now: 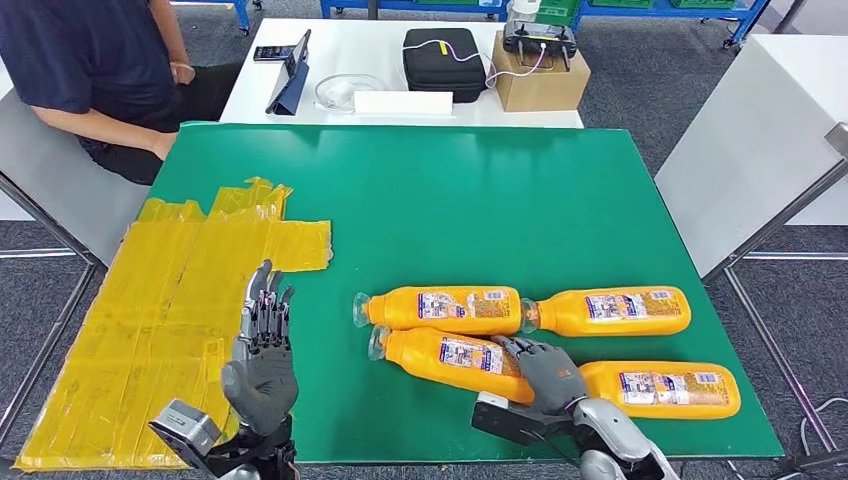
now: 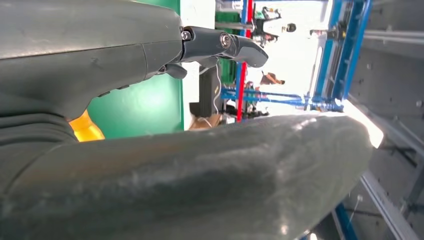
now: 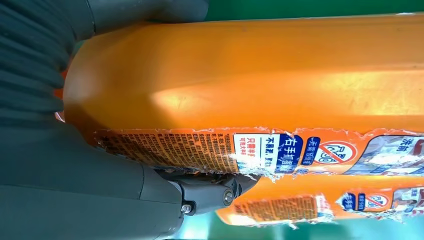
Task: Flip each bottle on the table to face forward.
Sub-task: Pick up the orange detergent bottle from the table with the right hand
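- Head view: four orange bottles lie on their sides on the green mat [image 1: 450, 190], long axes running across the robot's front. Taking the near left bottle [image 1: 445, 357] as landmark, a second bottle [image 1: 440, 308] lies just behind it, a third [image 1: 612, 311] behind and to its right, and the fourth [image 1: 665, 389] end to end on its right.
- The right hand [image 1: 548, 372] sits wrapped over the landmark bottle's base end, gripping it (clearly the nearer hand).
- The left hand [image 1: 262, 345] stands well apart to that bottle's left, fingers straight and holding nothing.
- Left wrist view: the left hand [image 2: 150, 60] is open, with an orange sliver beyond.
- Right wrist view: the fingers [image 3: 215, 192] clasp the bottle [image 3: 260, 85] crosswise, printed back label [image 3: 225, 150] showing, so I judge it needs rolling about its long axis.
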`<act>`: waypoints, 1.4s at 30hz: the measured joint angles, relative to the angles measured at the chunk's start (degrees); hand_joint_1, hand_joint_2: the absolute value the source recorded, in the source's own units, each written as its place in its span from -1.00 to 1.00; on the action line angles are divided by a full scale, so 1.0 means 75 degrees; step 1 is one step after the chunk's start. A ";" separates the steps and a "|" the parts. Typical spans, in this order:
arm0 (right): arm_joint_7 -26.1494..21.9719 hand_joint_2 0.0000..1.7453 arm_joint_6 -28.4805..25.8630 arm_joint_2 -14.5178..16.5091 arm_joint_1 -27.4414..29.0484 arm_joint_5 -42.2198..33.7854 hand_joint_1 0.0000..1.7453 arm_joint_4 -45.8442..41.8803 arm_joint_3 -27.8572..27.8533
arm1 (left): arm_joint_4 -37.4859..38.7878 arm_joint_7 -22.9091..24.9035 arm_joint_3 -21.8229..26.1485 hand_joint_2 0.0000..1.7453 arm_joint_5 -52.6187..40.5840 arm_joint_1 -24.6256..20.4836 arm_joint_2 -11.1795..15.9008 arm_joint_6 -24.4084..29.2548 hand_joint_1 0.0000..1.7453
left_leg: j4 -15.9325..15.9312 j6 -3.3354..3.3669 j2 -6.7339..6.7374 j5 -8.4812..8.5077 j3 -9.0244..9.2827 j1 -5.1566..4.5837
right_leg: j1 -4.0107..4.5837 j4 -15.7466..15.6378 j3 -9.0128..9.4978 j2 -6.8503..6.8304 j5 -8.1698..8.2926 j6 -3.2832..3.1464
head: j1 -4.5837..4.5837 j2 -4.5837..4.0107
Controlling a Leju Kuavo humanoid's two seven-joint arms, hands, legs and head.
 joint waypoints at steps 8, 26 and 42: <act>-0.0667 1.00 -0.2179 0.0601 0.0579 -0.0527 1.00 -0.0450 -0.0202 | -0.0057 -0.0001 0.0508 1.00 0.0332 0.0188 -0.0242 -0.0040 -1.00 | 0.0000 -0.0002 -0.0004 0.0002 -0.0030 0.0005 | 0.0004 0.0010 -0.0018 0.0001 0.0000 0.0000 | 0.0001 0.0000; -0.2609 1.00 -0.3118 0.2421 0.1209 -0.2131 1.00 -0.2348 -0.1045 | 0.1344 0.0193 0.0870 1.00 0.1846 0.0191 -0.0354 -0.3705 -1.00 | -0.0003 -0.0007 0.0021 0.0006 -0.0062 0.0001 | 0.0000 0.0023 -0.0071 0.0020 0.0001 -0.0004 | -0.0002 0.0000; -0.1616 1.00 -0.2067 0.3043 0.0783 -0.0387 1.00 -0.0870 0.0714 | 0.1432 0.0028 0.0275 1.00 0.2186 0.0082 -0.0215 -0.4167 -1.00 | -0.0004 -0.0008 0.0021 0.0007 -0.0074 0.0008 | 0.0003 0.0027 -0.0084 0.0020 -0.0001 -0.0006 | -0.0001 0.0000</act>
